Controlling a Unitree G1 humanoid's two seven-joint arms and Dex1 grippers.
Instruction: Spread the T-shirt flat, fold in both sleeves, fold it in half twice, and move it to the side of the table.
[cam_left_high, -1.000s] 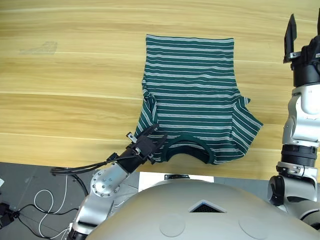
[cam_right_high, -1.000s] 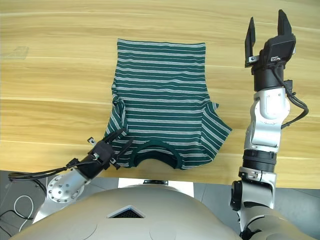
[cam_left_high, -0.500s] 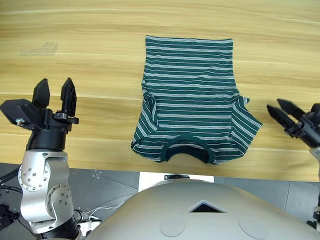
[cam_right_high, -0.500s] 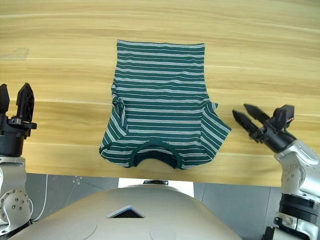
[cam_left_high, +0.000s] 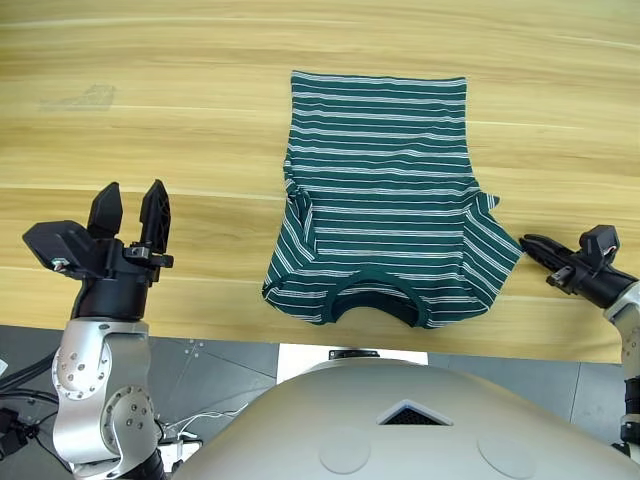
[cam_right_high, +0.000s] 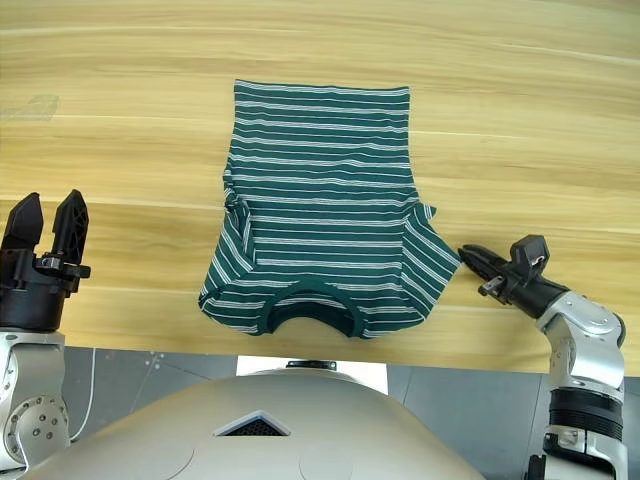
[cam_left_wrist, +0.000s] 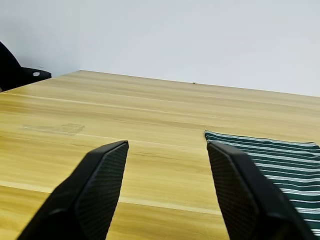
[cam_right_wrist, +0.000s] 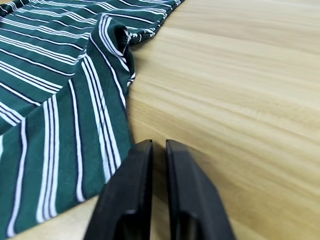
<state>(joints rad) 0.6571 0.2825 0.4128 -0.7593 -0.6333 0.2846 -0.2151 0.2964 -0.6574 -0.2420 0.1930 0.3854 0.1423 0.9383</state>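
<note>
The T-shirt (cam_left_high: 385, 190) lies on the desk (cam_left_high: 150, 100) with its long axis running away from the robot, collar nearest. The right end effector (cam_right_high: 466, 251), fingers pressed together, sits just beside the T-shirt's right sleeve. The left end effector (cam_left_high: 130, 203), fingers spread, stands well apart on the T-shirt's left. The left sleeve is bunched and hard to make out.

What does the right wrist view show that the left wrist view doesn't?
Only the right wrist view: the right hand, fingers almost touching, low beside a sleeve of the T-shirt. Only the left wrist view: the left hand, wide open, with the white wall behind. Both: the striped T-shirt lying on the wooden table.
</note>
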